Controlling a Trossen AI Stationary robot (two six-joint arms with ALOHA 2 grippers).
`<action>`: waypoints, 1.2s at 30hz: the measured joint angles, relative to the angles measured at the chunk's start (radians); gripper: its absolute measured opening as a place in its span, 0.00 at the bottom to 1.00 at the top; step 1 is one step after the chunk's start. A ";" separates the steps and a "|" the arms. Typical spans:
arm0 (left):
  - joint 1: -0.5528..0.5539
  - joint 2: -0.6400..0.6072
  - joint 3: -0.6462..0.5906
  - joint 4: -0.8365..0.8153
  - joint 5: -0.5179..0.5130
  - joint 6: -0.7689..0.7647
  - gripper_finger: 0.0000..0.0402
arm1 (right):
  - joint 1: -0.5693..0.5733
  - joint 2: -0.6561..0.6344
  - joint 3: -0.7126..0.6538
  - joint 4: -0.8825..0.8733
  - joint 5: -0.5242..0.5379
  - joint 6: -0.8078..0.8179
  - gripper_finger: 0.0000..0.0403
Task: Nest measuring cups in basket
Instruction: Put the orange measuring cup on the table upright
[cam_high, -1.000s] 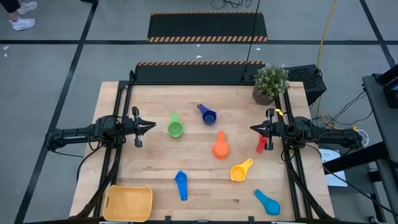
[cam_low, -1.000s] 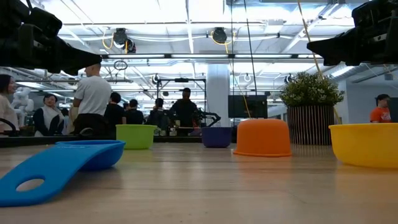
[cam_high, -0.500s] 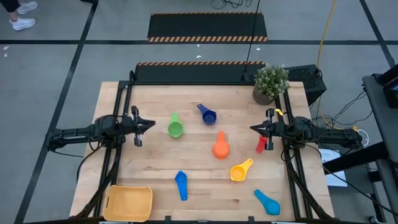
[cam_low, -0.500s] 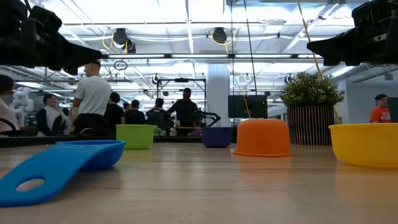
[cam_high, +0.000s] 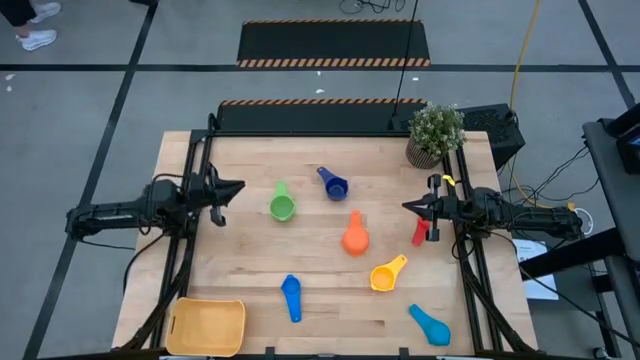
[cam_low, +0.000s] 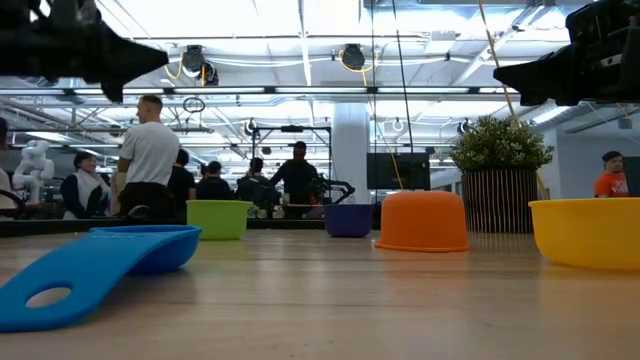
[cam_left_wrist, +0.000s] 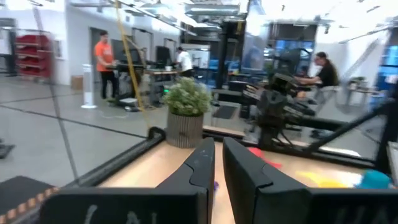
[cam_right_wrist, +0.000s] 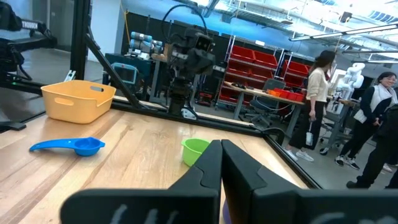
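Nothing is nested yet: the basket (cam_high: 207, 327) sits empty at the table (cam_high: 250, 260) corner nearest the left arm's base, well apart from every cup. The green cup (cam_high: 282, 206), dark blue cup (cam_high: 333, 185), orange cup (cam_high: 354, 238), yellow cup (cam_high: 386, 275), red cup (cam_high: 420, 232) and two lighter blue cups (cam_high: 291, 296) (cam_high: 431, 324) lie scattered.

The left hand (cam_high: 237, 187) hangs beside the green cup, fingers nearly clenched on nothing; the right hand (cam_high: 408, 207), clenched and empty, is near the red cup.

Risk, as judged: a descent with fingers closed would push a cup instead of gripping it. The orange cup appears upturned, so it would not accept a smaller cup.

Only the high view shows the red cup clearly; the right wrist view shows the basket's wall height
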 joint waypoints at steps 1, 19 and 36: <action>0.000 0.028 0.026 -0.001 -0.014 0.008 0.09 | 0.000 0.000 0.000 0.000 0.000 0.000 0.00; 0.001 0.633 0.595 -0.004 -0.067 -0.052 0.09 | 0.000 0.000 0.000 0.218 0.026 0.416 0.00; 0.000 0.981 0.822 -0.034 -0.119 -0.388 0.09 | 0.000 0.000 0.000 0.232 -0.059 1.315 0.00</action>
